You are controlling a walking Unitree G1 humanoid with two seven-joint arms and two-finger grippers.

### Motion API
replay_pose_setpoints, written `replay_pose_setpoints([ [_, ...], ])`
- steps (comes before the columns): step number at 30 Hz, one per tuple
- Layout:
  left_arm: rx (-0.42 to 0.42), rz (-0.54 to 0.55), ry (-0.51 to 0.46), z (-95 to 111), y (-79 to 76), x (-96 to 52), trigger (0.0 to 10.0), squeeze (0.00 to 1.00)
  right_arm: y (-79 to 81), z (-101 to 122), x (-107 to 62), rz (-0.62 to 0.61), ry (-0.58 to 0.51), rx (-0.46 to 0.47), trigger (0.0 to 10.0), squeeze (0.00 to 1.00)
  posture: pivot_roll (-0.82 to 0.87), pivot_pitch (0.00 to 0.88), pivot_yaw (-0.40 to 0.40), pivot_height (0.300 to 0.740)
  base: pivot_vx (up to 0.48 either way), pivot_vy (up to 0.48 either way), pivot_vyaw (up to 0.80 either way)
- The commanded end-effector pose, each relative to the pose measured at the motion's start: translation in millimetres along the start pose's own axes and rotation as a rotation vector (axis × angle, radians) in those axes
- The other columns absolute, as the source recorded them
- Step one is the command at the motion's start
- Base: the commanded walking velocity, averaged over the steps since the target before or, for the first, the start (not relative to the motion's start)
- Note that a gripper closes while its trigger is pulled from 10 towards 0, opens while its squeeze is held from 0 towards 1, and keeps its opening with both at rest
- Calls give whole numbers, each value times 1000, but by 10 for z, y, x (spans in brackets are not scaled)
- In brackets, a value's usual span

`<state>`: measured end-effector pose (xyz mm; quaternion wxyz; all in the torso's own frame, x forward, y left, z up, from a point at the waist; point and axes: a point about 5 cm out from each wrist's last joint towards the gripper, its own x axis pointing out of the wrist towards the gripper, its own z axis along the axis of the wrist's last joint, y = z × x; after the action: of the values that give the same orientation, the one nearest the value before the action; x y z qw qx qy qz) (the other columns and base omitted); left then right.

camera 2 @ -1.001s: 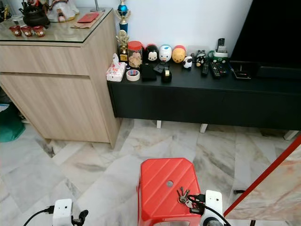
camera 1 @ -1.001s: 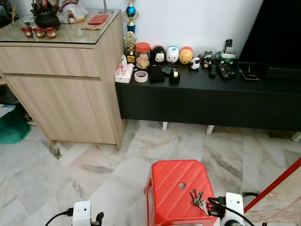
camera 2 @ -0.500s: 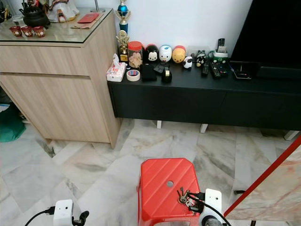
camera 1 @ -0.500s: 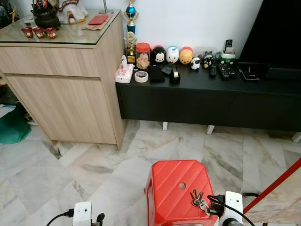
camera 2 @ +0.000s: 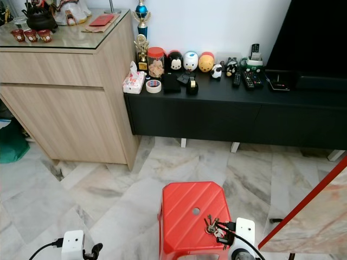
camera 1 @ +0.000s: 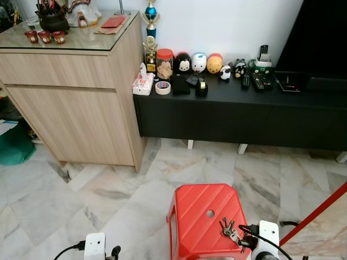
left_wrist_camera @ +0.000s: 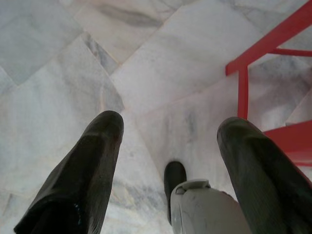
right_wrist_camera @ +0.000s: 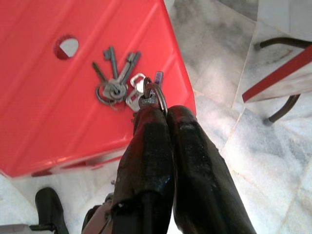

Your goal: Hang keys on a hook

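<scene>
red plastic catches the eye first: a low red stool [camera 1: 205, 216] stands on the marble floor [camera 1: 108, 189] at about six o'clock in the head view, with a round hole [camera 1: 210, 214] in its seat. the keys [right_wrist_camera: 119, 87] lie fanned on the seat near its edge at roughly four o'clock from the hole, several dull metal ones on a ring.

the right gripper [right_wrist_camera: 155, 113] is down at the stool's edge, its two black fingers pressed together and pinching the key ring [right_wrist_camera: 155, 95] at the end of the bunch, while the keys themselves rest on the red plastic. its white wrist block shows at five o'clock in the head view, just beside the stool.

the left gripper [left_wrist_camera: 168, 146] hangs low at about seven o'clock in the head view, over bare marble, with its fingers spread wide apart and nothing between them. in its wrist view a red frame [left_wrist_camera: 263, 48] crosses behind it.

farther off, at ten o'clock, a wooden cabinet [camera 1: 70, 92] with a glass top carries a dark teapot [camera 1: 52, 19] and small red cups [camera 1: 44, 37]. a long black tv console [camera 1: 244, 114] runs from twelve to two o'clock, lined with round toy figures [camera 1: 198, 63], a jar [camera 1: 164, 64], a roll of tape [camera 1: 162, 88], a tissue pack [camera 1: 142, 84] and remote controls [camera 1: 255, 81]. a trophy [camera 1: 150, 13] stands against the white wall.
</scene>
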<state>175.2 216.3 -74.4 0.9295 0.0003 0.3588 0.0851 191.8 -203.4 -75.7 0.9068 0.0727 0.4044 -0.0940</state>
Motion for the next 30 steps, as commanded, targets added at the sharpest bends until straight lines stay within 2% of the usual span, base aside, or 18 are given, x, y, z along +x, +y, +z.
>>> replay_pose_setpoints([
  [1,-14,0,35,-101,8,-36,10000,0,-23,-7,-1,-9,10,17,10000,0,34,0,-30,740,-304,0,0],
  [5,-15,1,40,-117,16,-43,10000,0,-58,38,8,-12,6,21,10000,0,34,0,-30,740,-309,0,0],
  [10,-16,4,53,-133,31,-45,10000,0,-305,52,-28,-36,-4,41,10000,0,35,0,-32,740,-314,0,0],
  [13,-16,6,59,-142,38,-48,10000,0,-372,51,-42,-43,-9,51,10000,0,34,0,-32,740,-296,0,0],
  [18,-3,9,83,-189,34,-62,10000,0,-165,8,-20,-24,-15,65,10000,0,33,0,-32,740,0,0,0],
  [25,-2,9,86,-196,29,-64,10000,0,-71,58,2,-15,-34,82,10000,0,32,0,-34,740,0,0,0],
  [30,-5,12,85,-195,32,-64,10000,0,-62,87,11,-27,-40,97,10000,0,34,0,-35,740,0,0,0],
])
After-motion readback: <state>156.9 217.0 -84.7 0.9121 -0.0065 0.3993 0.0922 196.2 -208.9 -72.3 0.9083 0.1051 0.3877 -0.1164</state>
